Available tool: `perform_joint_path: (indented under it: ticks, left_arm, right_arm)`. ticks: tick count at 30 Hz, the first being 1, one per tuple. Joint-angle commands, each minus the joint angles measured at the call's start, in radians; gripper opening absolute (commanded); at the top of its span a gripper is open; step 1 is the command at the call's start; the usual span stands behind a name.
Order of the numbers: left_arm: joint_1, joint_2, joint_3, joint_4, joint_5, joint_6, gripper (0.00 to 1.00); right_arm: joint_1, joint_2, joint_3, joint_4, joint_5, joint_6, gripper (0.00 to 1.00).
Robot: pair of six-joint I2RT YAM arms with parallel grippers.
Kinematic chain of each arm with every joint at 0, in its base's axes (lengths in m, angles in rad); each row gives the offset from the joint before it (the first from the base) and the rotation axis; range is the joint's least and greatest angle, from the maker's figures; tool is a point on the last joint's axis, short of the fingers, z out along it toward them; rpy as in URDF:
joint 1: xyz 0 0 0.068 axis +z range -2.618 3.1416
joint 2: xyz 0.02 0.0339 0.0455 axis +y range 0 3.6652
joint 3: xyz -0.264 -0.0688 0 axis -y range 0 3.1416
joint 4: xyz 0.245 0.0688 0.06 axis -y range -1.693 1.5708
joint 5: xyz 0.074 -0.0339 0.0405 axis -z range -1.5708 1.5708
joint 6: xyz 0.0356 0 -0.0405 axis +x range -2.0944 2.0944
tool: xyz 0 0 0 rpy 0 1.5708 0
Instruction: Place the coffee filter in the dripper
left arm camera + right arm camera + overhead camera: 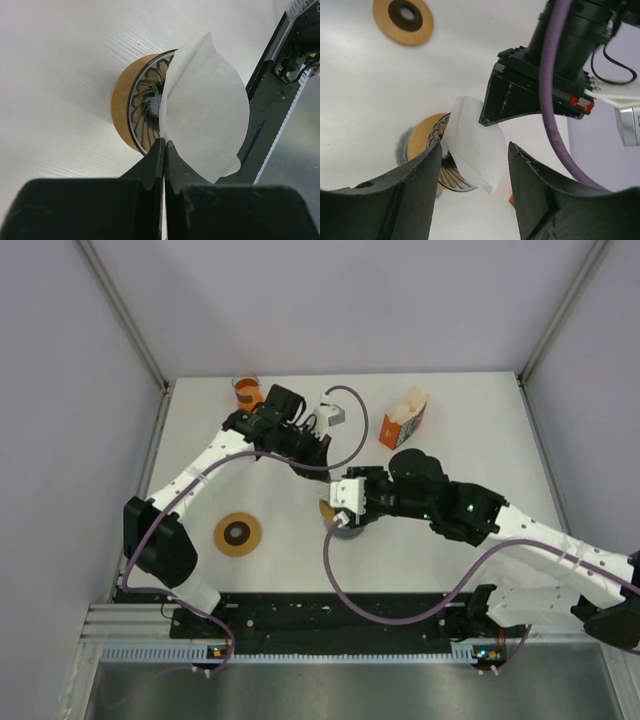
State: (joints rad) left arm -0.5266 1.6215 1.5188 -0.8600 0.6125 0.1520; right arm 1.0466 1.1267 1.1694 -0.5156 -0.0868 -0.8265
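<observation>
Nearest your bases, the wooden disc [237,534] lies flat at about 9 o'clock from the dripper [341,523]. It is well apart from the work and out of the way.

The dripper stands near the middle of the table, its ribbed mouth facing up to take the paper. Your right gripper [475,150] hangs just over it with its jaws spread to a middling gap, one on either side of the coffee filter [205,105] and not pinching it. My reading is that it is about to take the paper over from your left gripper.

Your left gripper [164,145] reaches in from 11 o'clock, pressed tight on the filter's lower edge. That leaves the body of the cone free to hang over the dripper's rim. The filter looks part-opened and tilted, above the mouth and not yet seated.

Farther back, the orange box [405,420] with white papers sticking out sits at 1 o'clock. An orange cup [247,390] stands at 11 o'clock by the far edge.
</observation>
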Motion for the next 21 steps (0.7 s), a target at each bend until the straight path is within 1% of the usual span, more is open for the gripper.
perform_joint_path:
  ticks: [1,2,3,4,6,8,10,11,13,15,16,18,20,21]
  left_arm:
    - [-0.004,-0.028,-0.014,0.046,0.043,0.017,0.0]
    - [-0.006,-0.026,-0.014,0.039,0.041,0.021,0.0]
    - [-0.004,-0.025,-0.012,0.036,0.046,0.026,0.0]
    - [-0.006,-0.025,-0.009,0.03,0.05,0.029,0.03]
    - [-0.006,-0.026,0.006,0.012,0.062,0.037,0.11]
    - [-0.006,-0.028,0.03,-0.007,0.069,0.044,0.21]
    - [-0.003,-0.028,0.052,-0.027,0.069,0.052,0.31]
    - [-0.004,-0.028,0.063,-0.039,0.067,0.054,0.38]
    - [-0.001,-0.026,0.084,-0.059,0.066,0.06,0.46]
    - [0.002,-0.029,0.098,-0.068,0.066,0.06,0.53]
    - [0.005,-0.032,0.104,-0.07,0.072,0.057,0.57]
    - [0.014,-0.034,0.127,-0.086,0.093,0.05,0.61]
    - [0.033,-0.037,0.156,-0.103,0.11,0.047,0.64]
    - [0.046,-0.041,0.162,-0.105,0.112,0.037,0.65]
  right_arm:
    - [-0.062,-0.065,-0.06,0.23,-0.093,0.295,0.56]
    - [-0.077,-0.074,-0.071,0.25,-0.097,0.352,0.56]
    - [-0.101,-0.08,-0.074,0.259,-0.109,0.39,0.53]
    - [-0.123,-0.09,-0.079,0.267,-0.116,0.43,0.5]
    - [-0.14,-0.094,-0.085,0.267,-0.111,0.469,0.44]
    - [-0.145,-0.094,-0.086,0.262,-0.094,0.497,0.41]
    - [-0.152,-0.076,-0.073,0.244,-0.07,0.533,0.33]
    - [-0.166,-0.065,-0.062,0.227,-0.071,0.55,0.27]
    - [-0.183,-0.05,-0.05,0.201,-0.08,0.564,0.16]
    - [-0.186,-0.036,-0.054,0.19,-0.077,0.563,0.08]
    - [-0.186,-0.035,-0.057,0.186,-0.077,0.564,0.07]
    - [-0.186,-0.013,-0.057,0.181,-0.076,0.579,0.03]
    - [-0.188,0.011,-0.047,0.167,-0.071,0.595,0.0]
    - [-0.189,0.03,-0.037,0.157,-0.07,0.599,0.0]
